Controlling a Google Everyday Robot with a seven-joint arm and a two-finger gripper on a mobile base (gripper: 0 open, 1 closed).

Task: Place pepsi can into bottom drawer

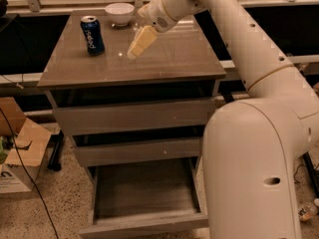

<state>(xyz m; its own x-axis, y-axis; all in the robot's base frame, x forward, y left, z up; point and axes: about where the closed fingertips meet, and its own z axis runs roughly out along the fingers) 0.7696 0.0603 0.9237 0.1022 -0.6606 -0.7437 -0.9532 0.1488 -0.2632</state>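
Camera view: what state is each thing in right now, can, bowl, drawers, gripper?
Dark-blue pepsi can: upright on the cabinet top, untouched.
White bowl: upright at the top's rear edge.
Deep grey-brown bottom drawer: pulled open, no can inside.
Two shallower drawers above: not pulled out.
Gripper: over the cabinet top, right of the can, apart from it.

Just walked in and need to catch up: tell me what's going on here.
A one-armed robot is reaching over the cabinet top. Its gripper hovers beside the pepsi can, apart from it. The can stands upright near a white bowl, not yet picked up. The bottom drawer is pulled open, with nothing showing inside.
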